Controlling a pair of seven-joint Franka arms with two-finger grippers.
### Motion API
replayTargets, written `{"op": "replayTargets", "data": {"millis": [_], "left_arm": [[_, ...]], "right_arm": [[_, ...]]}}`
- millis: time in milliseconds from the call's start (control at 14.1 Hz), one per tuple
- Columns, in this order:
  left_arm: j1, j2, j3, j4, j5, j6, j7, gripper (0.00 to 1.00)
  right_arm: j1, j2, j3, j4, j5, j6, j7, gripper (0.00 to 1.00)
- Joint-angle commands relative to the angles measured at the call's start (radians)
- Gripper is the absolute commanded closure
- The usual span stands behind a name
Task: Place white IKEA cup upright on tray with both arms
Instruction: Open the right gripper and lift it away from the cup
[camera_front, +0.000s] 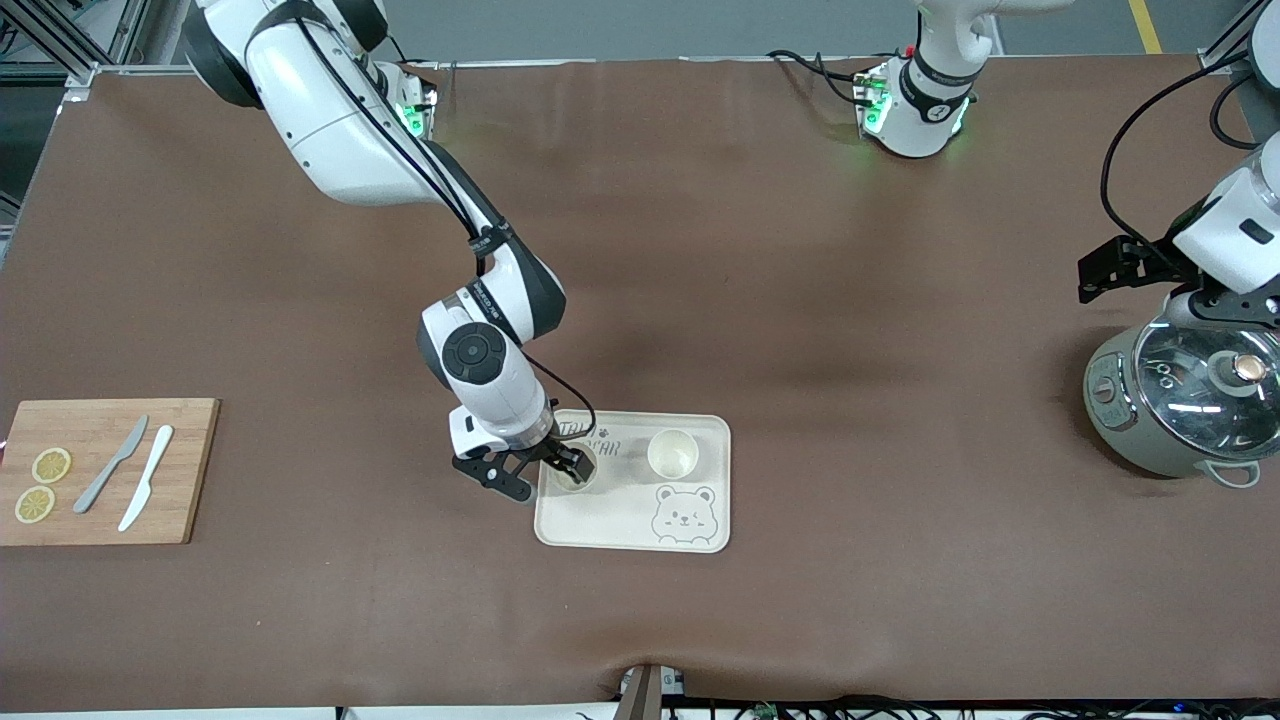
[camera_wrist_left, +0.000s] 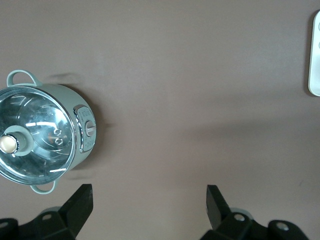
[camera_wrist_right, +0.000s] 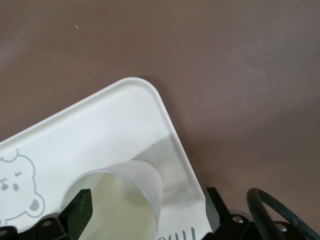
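A cream tray (camera_front: 700, 500) with rounded corners and a raised rim lies on the brown table (camera_front: 800, 250), toward the edge nearest the front camera. A winking bear drawing (camera_front: 683, 514) sits in one of its corners, and grey lettering (camera_front: 600, 440) runs along the rim farthest from the front camera, partly hidden by the arm; only "CAR"-like letters can be read. Two white cups stand upright on the tray: one cup (camera_front: 672, 453) stands free above the bear, and the other cup (camera_front: 580, 476) stands toward the right arm's end of the tray. The right gripper (camera_front: 570, 465) is down at this second cup (camera_wrist_right: 125, 200), its fingers (camera_wrist_right: 80, 207) spread wide, one over the cup's mouth and the other off to the side, without pinching it. The left gripper (camera_wrist_left: 149, 200) waits above the table near a grey-green rice cooker (camera_front: 1180, 405) with a glass lid, its fingers parted and holding nothing. At the right arm's end a wooden cutting board (camera_front: 190, 470) carries two lemon slices (camera_front: 42, 485), a grey knife (camera_front: 112, 463) and a white knife (camera_front: 146, 490).
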Motion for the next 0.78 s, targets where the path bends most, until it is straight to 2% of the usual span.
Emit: {"op": "replayTargets", "data": {"millis": [0,283,425,566,708], "left_arm": [[-0.002,0.005,-0.008,0.027,-0.008,-0.022,-0.016,0.00],[-0.001,0.001,-0.008,0.028,-0.008,-0.022,-0.005,0.00],[0.001,0.001,-0.010,0.028,-0.010,-0.022,-0.005,0.00],[-0.001,0.001,-0.010,0.027,-0.010,-0.022,-0.007,0.00],[-0.001,0.001,-0.010,0.027,-0.010,-0.022,-0.007,0.00]], "right_arm": [[0.000,-0.055,0.002,0.006,-0.006,-0.094,0.013,0.00],[-0.020,-0.210,0.007,0.003,-0.002,-0.320,-0.069,0.00],[-0.061,-0.308,0.010,0.002,0.027,-0.474,-0.213,0.00],[-0.159,-0.419,0.007,0.002,0.127,-0.635,-0.418,0.00],[-0.247,-0.498,0.002,0.002,0.139,-0.768,-0.607,0.00]]}}
